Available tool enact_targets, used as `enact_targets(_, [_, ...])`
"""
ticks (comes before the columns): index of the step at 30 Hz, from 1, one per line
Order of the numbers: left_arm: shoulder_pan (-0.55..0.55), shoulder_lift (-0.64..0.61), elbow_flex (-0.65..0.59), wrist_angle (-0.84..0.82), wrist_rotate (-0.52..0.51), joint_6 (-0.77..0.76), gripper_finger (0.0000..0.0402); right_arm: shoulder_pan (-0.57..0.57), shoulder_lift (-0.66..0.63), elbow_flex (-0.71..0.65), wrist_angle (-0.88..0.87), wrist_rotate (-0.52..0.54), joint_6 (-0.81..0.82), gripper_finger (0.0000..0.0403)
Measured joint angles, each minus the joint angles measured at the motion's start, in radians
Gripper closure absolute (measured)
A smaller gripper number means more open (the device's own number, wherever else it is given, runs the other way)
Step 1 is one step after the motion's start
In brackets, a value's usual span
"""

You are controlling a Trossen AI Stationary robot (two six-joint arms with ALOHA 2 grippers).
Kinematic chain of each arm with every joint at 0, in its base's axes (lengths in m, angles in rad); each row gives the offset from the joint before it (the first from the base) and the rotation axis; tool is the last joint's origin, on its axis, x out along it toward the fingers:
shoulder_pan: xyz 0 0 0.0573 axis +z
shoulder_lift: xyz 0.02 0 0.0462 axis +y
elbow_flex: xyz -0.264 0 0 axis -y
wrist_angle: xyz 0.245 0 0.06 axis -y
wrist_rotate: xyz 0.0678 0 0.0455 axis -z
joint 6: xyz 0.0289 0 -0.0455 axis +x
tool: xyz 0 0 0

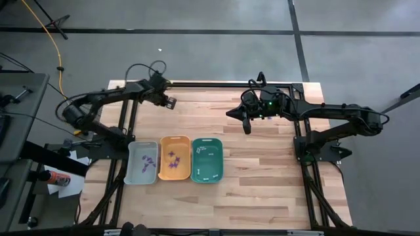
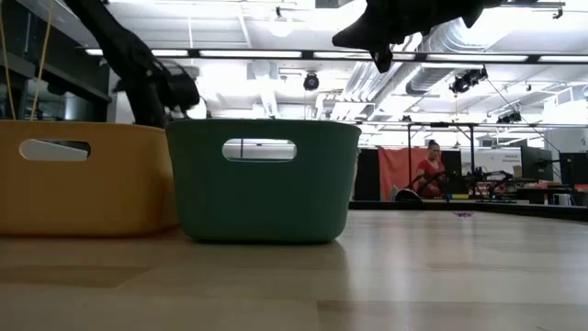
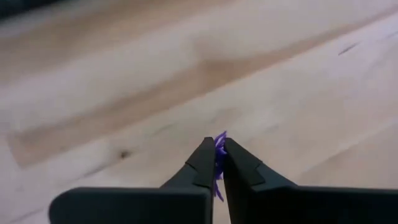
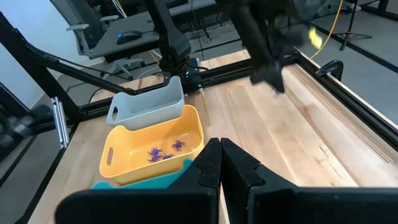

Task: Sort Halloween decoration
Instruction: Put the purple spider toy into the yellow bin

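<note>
Fingers (image 3: 202, 163) of left gripper (image 3: 216, 152): pressed together on one tiny purple irregular decoration piece (image 3: 219, 144), its tip poking out between the fingertips, above bare light wooden tabletop (image 3: 124, 81) near the far left edge. Grey rectangular plastic tray (image 1: 142, 162): several purple pieces inside. Orange rectangular plastic tray (image 1: 174, 158), just beside: more purple pieces (image 4: 163, 151). Teal rectangular plastic tray (image 1: 207, 159), next along: small white stick-like pieces (image 1: 202, 151). Right gripper (image 4: 220, 147): closed, empty, raised over the table's far middle, apart from all trays.
</note>
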Motion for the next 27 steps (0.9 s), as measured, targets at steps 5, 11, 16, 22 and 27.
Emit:
enact_targets(5, [0.004,-0.200,0.000,0.088,0.074,0.034,0.0400,0.000,0.000,0.000,0.001,0.000,-0.014,0.0403])
enact_targets(11, [-0.044,-0.443,0.000,0.340,0.231,0.009,0.0401,0.000,0.000,0.000,0.055,0.000,-0.045,0.0403])
enact_targets(16, [-0.176,-0.583,0.000,0.493,0.287,0.067,0.0401,0.000,0.000,0.000,0.137,0.000,-0.045,0.0403])
enact_targets(22, [-0.421,-0.632,0.000,0.575,0.267,0.130,0.0401,0.000,0.000,0.000,0.223,-0.001,-0.044,0.0403])
enact_targets(27, [-0.623,-0.597,0.001,0.603,0.135,0.150,0.0401,0.000,0.000,0.000,0.256,-0.003,-0.017,0.0403])
